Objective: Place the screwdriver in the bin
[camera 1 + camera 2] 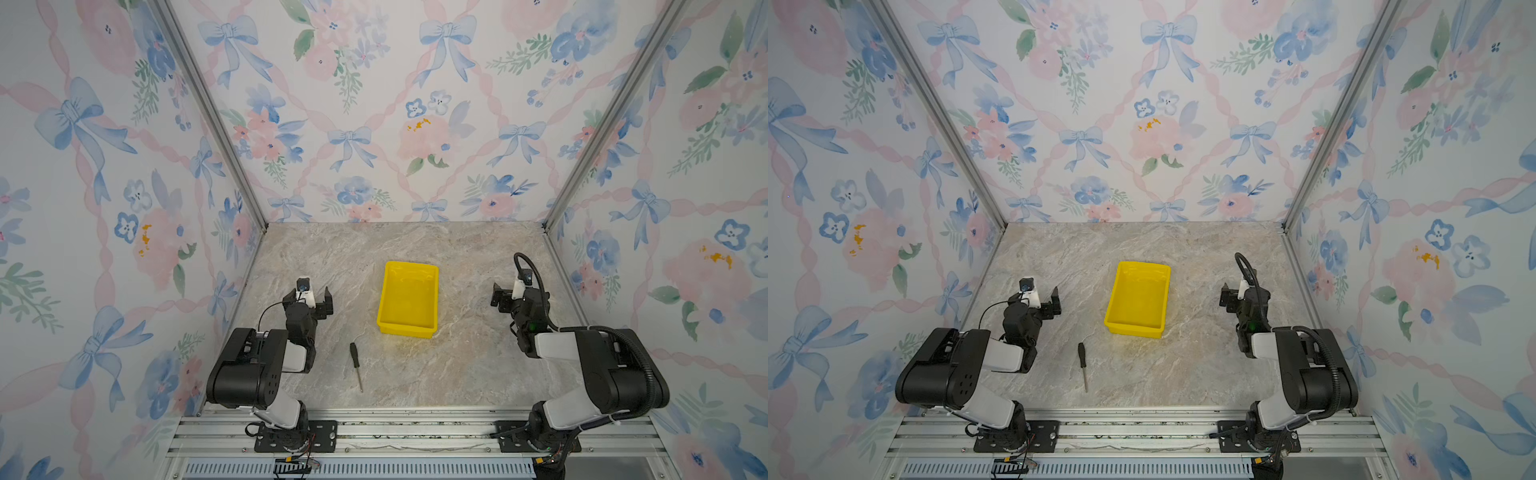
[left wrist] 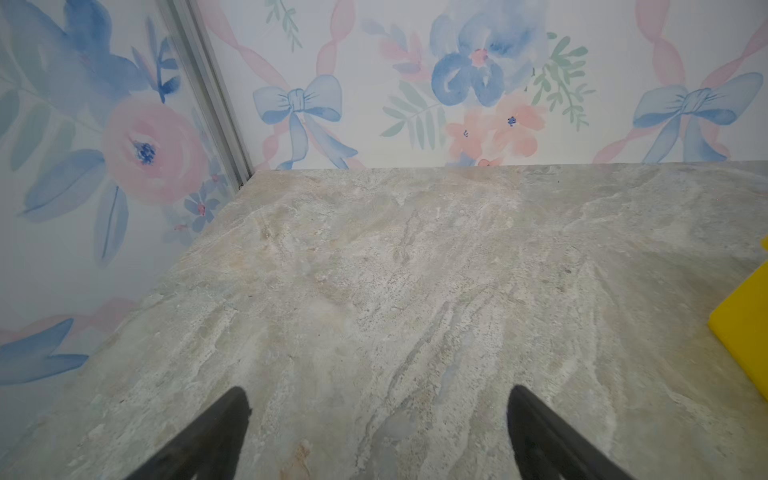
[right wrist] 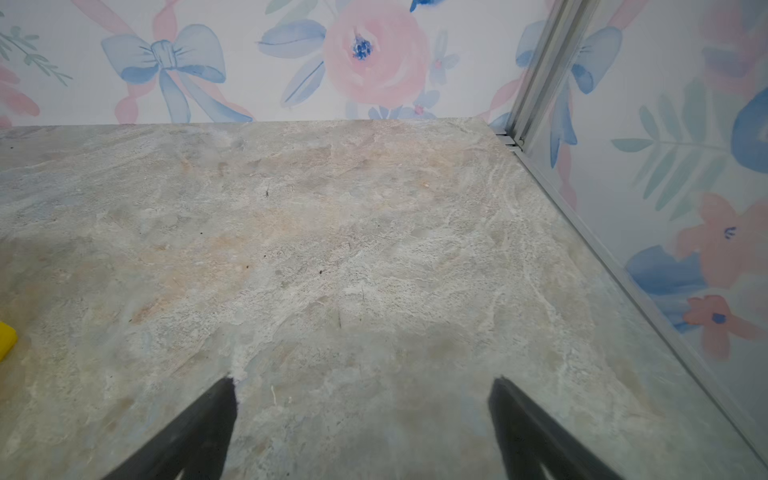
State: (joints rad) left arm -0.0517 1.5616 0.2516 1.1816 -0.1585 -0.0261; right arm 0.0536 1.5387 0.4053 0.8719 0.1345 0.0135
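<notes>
In both top views we see the screwdriver [image 1: 356, 365] lying on the table [image 1: 457, 365], near the bin [image 1: 407, 330] but outside it, with the left gripper [image 1: 308, 293] closer than the right gripper [image 1: 509, 296]. In the left wrist view our jaws gape wide and empty over the table. The right wrist view shows the same.

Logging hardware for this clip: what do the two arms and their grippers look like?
The left arm and right arm share bulky black joint housings and white link covers. A thin black wire loops off the left; a black corrugated hose and a small green light mark the right. The left gripper and right gripper have black tapered fingers.
</notes>
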